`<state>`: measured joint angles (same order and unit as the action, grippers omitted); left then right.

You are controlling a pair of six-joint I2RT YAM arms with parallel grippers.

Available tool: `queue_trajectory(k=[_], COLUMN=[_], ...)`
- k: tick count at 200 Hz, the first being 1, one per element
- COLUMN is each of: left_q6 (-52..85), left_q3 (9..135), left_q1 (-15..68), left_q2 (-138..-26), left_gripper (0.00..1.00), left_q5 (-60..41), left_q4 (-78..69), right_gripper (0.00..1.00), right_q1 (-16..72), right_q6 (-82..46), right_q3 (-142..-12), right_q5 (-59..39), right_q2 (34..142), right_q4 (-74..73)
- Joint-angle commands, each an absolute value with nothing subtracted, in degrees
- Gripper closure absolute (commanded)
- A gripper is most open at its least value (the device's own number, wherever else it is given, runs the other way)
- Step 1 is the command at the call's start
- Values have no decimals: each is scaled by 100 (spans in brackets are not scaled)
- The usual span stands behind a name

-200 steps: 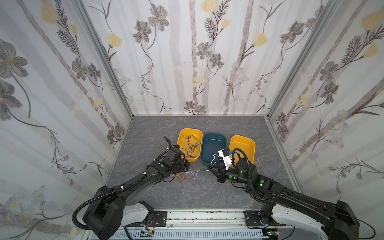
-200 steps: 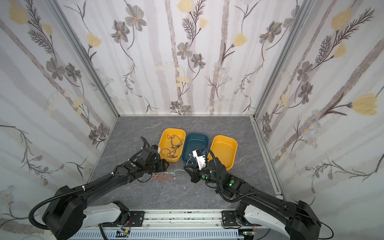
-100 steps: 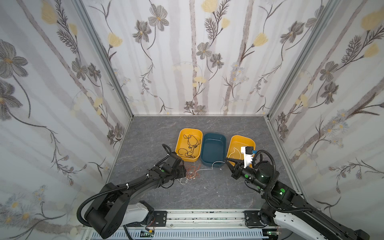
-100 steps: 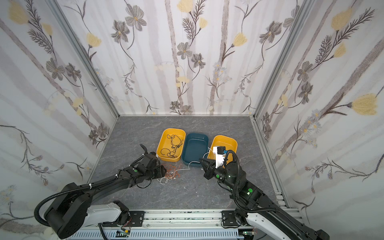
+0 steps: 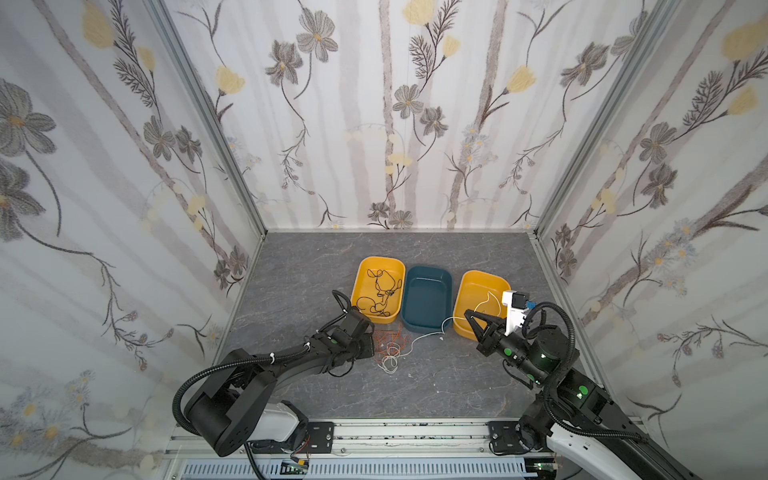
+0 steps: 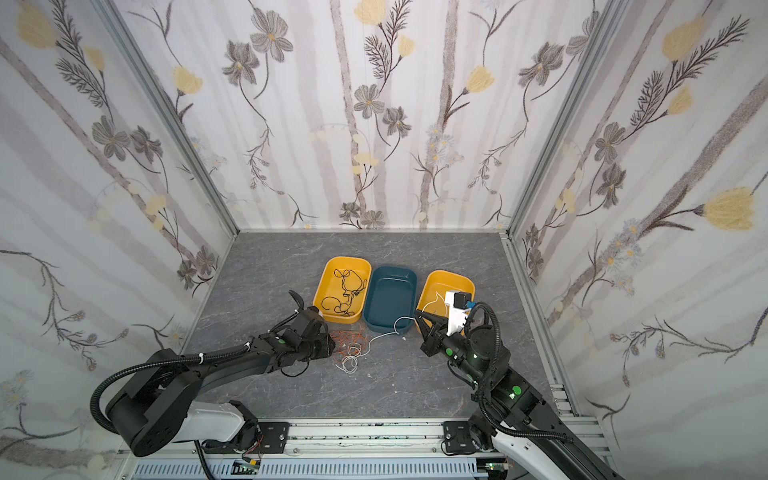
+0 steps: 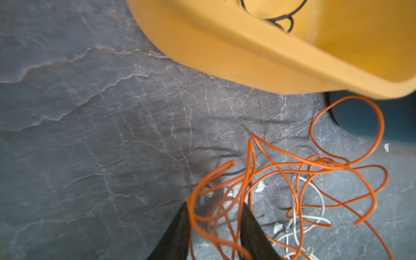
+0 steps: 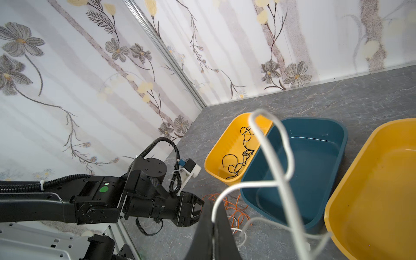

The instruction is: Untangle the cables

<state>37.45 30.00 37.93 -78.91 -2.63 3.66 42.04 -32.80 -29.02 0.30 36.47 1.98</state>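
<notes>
A robot test booth: floral-papered walls (image 5: 374, 124) (aluminium-framed) enclose a grey tabletop (image 5: 436, 382).

Bright, even, diffuse light fills both top views, leaving the pale walls (image 5: 374, 124) close to washed out and the grey floor (image 5: 415, 382) with only soft, faint shadows; the wide lens stretches the walls toward the picture edges; in the left wrist view the yellow tray (image 7: 247, 51) is smeared with blur while the orange cable (image 7: 249, 162) throws dim shadows on the floor; in the right wrist view the white cable (image 8: 256, 185), close to the lens, is thick and out of focus
</notes>
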Motion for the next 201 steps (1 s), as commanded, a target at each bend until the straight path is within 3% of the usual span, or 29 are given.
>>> queue_trajectory(k=[1,53,81,108,149,179,201], left_q6=[3823,3806,3780,3595,3278,3092,3006], left_q3=[3026,3041,3036,3061,3285,3570,3719], left_q1=[3812,3814,3815,3824,3983,4169,4300], left_q2=[-7985,-7759,-7623,-7452,-7251,-7373,-7383], left_gripper=[71,92,95,95,83,56,48], left_q5=[-193,45,103,-467,-1121,-1002,-853], left_q4=[489,733,862,592,598,1172,1407], right_gripper=[100,100,100,100,100,100,100], right_q1=[4210,4175,4136,4123,4122,4123,4122], right_q6=[-3318,-3276,-3304,-3295,-3388,-3425,-3448], right_q3=[-2884,-3115,-3131,-3173,-3057,-3039,-3017], right_q5=[30,645,1070,954,556,336,249], right_q2=[3650,3323,3056,3107,3449,3638,3717], right_q4=[132,452,527,505,234,19,-41])
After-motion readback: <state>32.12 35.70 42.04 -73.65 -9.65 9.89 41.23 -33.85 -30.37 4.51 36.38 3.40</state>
